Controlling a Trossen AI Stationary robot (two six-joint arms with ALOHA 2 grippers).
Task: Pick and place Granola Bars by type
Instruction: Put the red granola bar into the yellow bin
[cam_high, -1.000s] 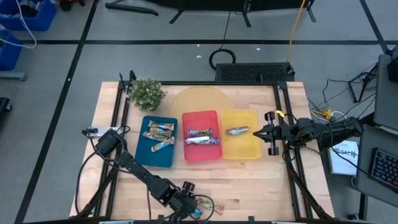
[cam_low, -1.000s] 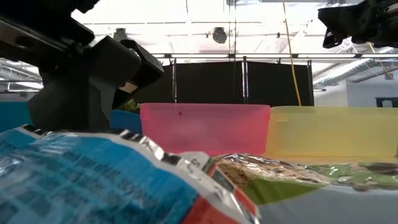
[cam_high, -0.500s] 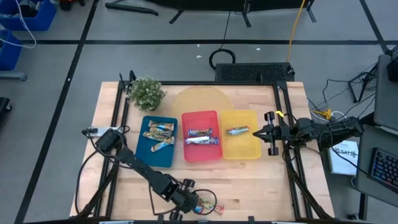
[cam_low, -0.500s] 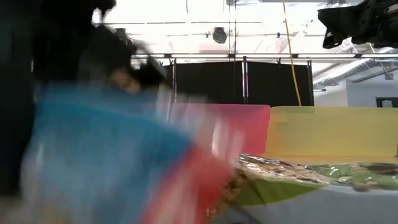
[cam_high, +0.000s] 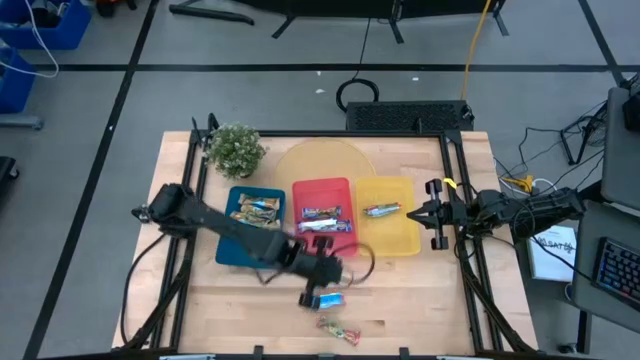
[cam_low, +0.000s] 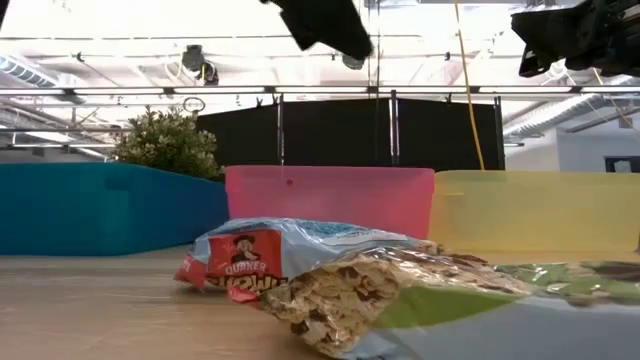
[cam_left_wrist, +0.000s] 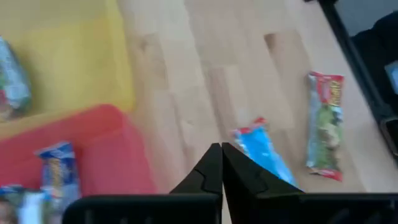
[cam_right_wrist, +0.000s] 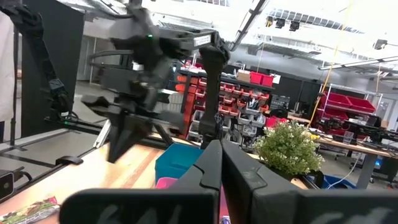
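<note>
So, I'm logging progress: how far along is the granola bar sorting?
Done: bars lie in the blue tray, red tray and yellow tray. In hand: nothing; the left claw hangs shut and empty over the table. Left: the blue-wrapped bar and the green-and-red bar lying loose on it. The right claw waits shut at the table's right edge.

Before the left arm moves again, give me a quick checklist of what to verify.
1. Left tool holding a bar: not ok, shut on nothing.
2. Blue bar reachable: ok, lying flat on bare wood in front of the red tray.
3. Left tool open for a grasp: not ok.
4. Green bar apart from the blue bar: ok in the wrist view.
5. Right tool out of the way: ok, shut, parked at the table's right edge.
</note>
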